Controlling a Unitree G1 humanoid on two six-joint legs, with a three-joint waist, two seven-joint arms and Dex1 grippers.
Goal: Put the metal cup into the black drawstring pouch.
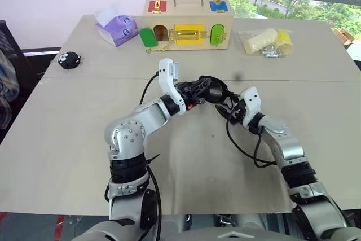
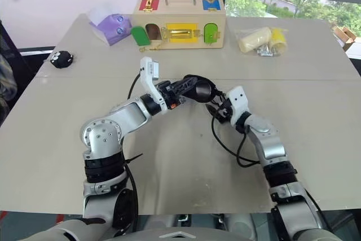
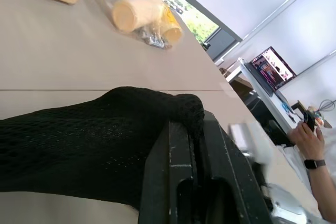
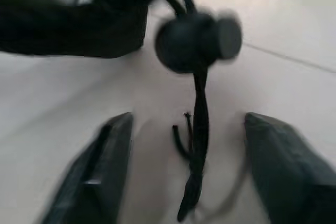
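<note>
The black drawstring pouch (image 1: pixel 213 89) hangs a little above the middle of the table. My left gripper (image 1: pixel 198 92) is shut on it, and the left wrist view shows a fold of its mesh fabric (image 3: pixel 89 145) pinched between the fingers (image 3: pixel 169 177). My right gripper (image 1: pixel 229 109) is just right of the pouch and stands open. In the right wrist view its fingers (image 4: pixel 100 171) flank the dangling cord (image 4: pixel 198 145) below the round toggle (image 4: pixel 197 40) without touching it. The metal cup is hidden.
At the table's far side stand a wooden lock box (image 1: pixel 186 23), a purple tissue pack (image 1: pixel 115 29) and a pale yellow cylinder in clear plastic (image 1: pixel 265 42). A small black round toy (image 1: pixel 70 59) lies far left. A person's hand (image 3: pixel 310 140) is off to the right.
</note>
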